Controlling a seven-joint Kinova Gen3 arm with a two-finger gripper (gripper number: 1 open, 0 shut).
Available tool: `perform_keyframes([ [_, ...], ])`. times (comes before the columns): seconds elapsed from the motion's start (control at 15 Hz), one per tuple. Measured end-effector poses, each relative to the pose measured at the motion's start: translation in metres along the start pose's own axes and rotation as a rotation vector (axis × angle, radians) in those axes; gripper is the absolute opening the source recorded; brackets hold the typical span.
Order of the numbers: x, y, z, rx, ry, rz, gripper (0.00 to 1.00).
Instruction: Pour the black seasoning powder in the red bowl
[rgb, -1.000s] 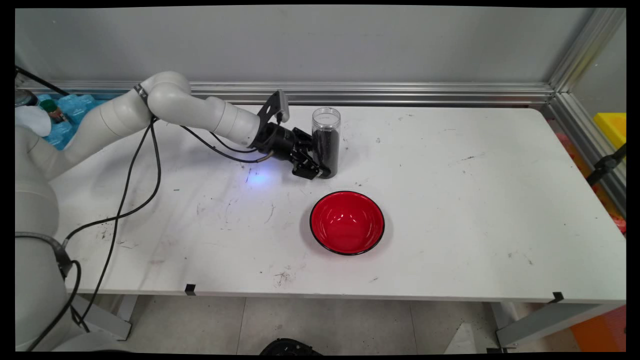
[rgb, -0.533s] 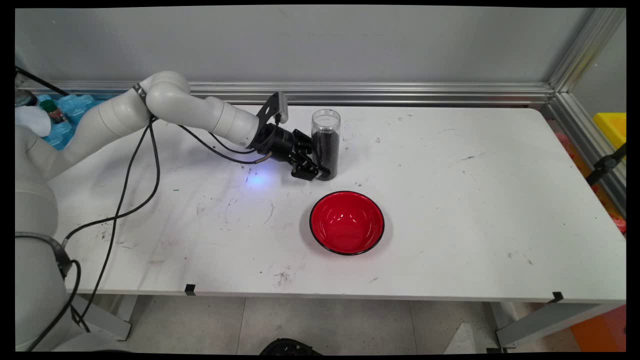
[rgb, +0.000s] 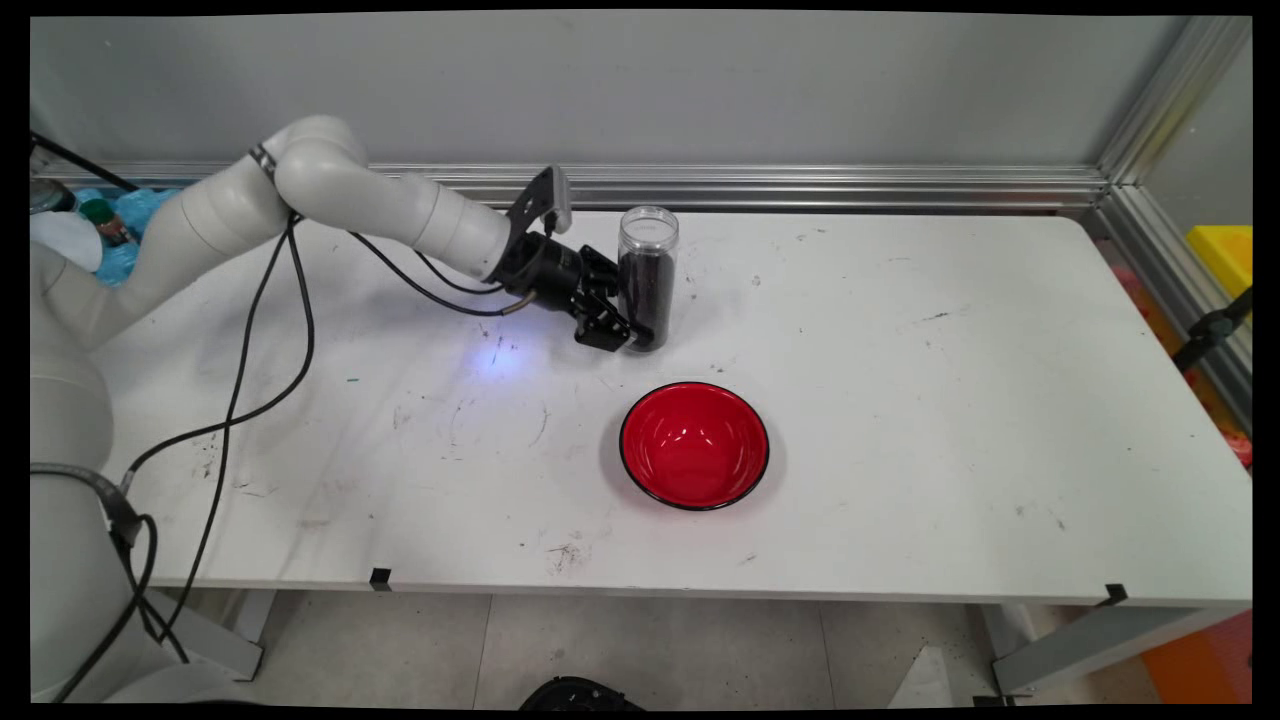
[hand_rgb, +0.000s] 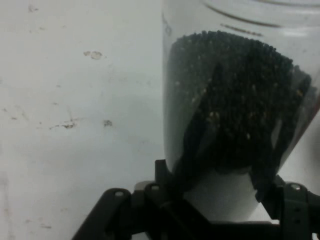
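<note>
A clear cylindrical jar (rgb: 647, 275), mostly filled with fine black grains and without a lid, stands upright near the table's back middle. My gripper (rgb: 638, 328) comes at it from the left, low down, and is shut on the jar's lower part. In the hand view the jar (hand_rgb: 235, 95) fills the right half, with one of the fingers (hand_rgb: 192, 150) pressed on each side of its wall. The jar's base seems slightly above the table. A red bowl (rgb: 694, 445) with a black rim sits empty on the table, in front of the jar.
The white table (rgb: 950, 420) is scuffed and speckled. An aluminium rail (rgb: 800, 185) runs along its back edge. Blue items and bottles (rgb: 110, 235) lie beyond the back left corner. Black cables (rgb: 250, 380) hang from the arm over the left side.
My gripper, shut on the jar, has moved a little up and to the left, taking the jar with it. The bowl has not moved.
</note>
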Motion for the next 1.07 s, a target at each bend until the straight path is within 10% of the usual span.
perform_keyframes([
  [1.07, 0.075, 0.028, -0.041, -0.016, -0.036, 0.281, 0.00],
])
